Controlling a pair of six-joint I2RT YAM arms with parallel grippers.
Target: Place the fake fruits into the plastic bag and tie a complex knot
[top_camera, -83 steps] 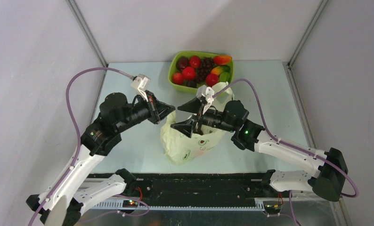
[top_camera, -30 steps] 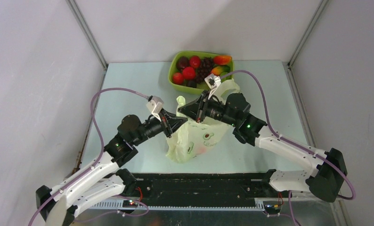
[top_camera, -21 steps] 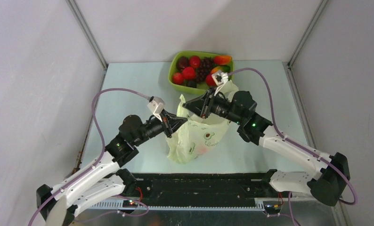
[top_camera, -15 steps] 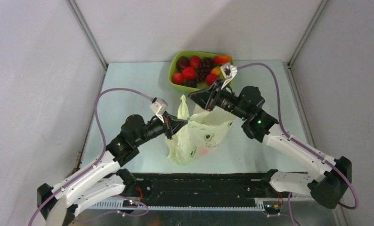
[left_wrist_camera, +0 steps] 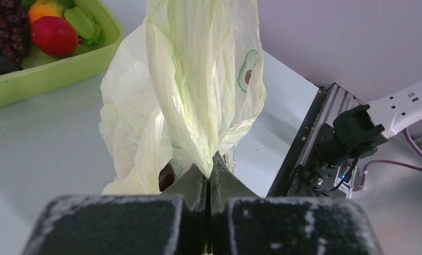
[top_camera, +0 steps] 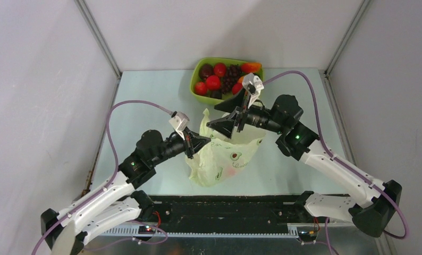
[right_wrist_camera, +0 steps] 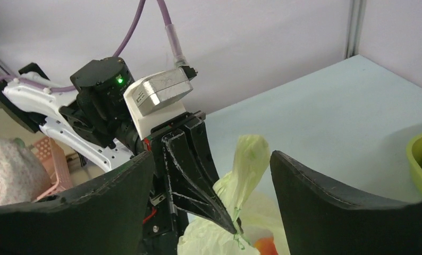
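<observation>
The pale yellow-green plastic bag point(top_camera: 222, 156) stands on the table between the arms, printed with small avocados. My left gripper point(top_camera: 200, 141) is shut on its left handle point(left_wrist_camera: 198, 90), which rises as a bunched strip above the jaws. My right gripper point(top_camera: 222, 118) hangs open just above the bag's top, its jaws wide on either side of that handle point(right_wrist_camera: 250, 153) and touching nothing. An orange-red fruit point(right_wrist_camera: 264, 246) and a dark one point(left_wrist_camera: 166, 178) show inside the bag. More fake fruits point(top_camera: 219, 77) lie in the tray. No knot shows.
The lime-green tray point(top_camera: 196, 71) sits at the back of the table, just behind the right gripper. Grey walls close in on both sides. A black rail point(top_camera: 225, 210) runs along the near edge by the arm bases.
My right gripper let go of the bag's right side, opened wide and swung back over the upright handle. The left gripper closed on the left handle and holds it.
</observation>
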